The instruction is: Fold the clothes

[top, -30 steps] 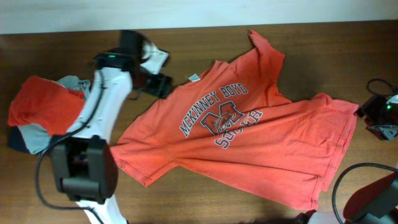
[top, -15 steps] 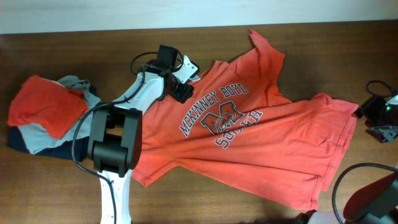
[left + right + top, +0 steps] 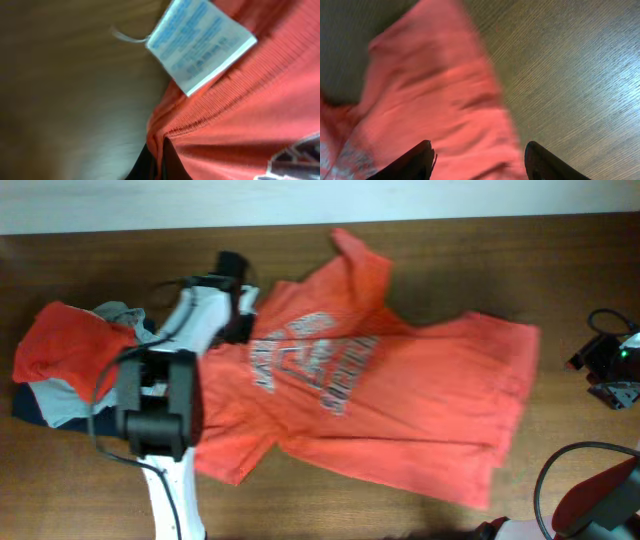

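- T-shirt is blurred in the overhead view; its chest lettering cannot be read.
- Neck tag print is too blurred to read.
- Right fingers and left fingers are cut off by the bottom edge.
- Left arm hides part of the T-shirt's edge.

The T-shirt is soft, matt orange-red knit cloth, lying in creases. Its chest lettering is a flat white-and-dark print. In the left wrist view the collar shows a fine ribbed knit. The neck tag is a thin white label with blue print and a loose thread at one corner.

The bench is dark brown wood with fine straight grain and a slight sheen. At its left edge, the pile of clothes is matt cloth in orange-red, grey and navy.

The left arm has a smooth white plastic shell and a matt black housing. The right gripper has fingers that look like matt black plastic.
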`<move>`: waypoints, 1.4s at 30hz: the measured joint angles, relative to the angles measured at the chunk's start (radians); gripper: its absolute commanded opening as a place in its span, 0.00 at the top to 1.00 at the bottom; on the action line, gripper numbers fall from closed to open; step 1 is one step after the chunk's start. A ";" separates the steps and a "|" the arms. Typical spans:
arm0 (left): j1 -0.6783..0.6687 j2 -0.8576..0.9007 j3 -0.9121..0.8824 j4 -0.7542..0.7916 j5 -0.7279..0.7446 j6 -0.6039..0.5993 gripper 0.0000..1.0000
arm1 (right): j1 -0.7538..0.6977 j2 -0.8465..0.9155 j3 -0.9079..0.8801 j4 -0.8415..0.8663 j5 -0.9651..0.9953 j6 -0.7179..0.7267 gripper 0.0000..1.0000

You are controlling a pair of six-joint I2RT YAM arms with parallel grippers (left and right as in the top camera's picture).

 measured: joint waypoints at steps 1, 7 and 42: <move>0.064 0.000 0.000 -0.013 -0.019 -0.034 0.97 | 0.007 0.000 -0.003 0.010 0.000 0.000 0.36; 0.176 -0.002 0.003 -0.029 -0.048 -0.079 0.61 | 0.126 0.001 -0.106 0.181 0.000 -0.022 0.43; 0.039 0.008 0.286 -0.149 -0.054 -0.021 0.26 | 0.555 0.080 -0.603 0.066 0.206 0.203 0.96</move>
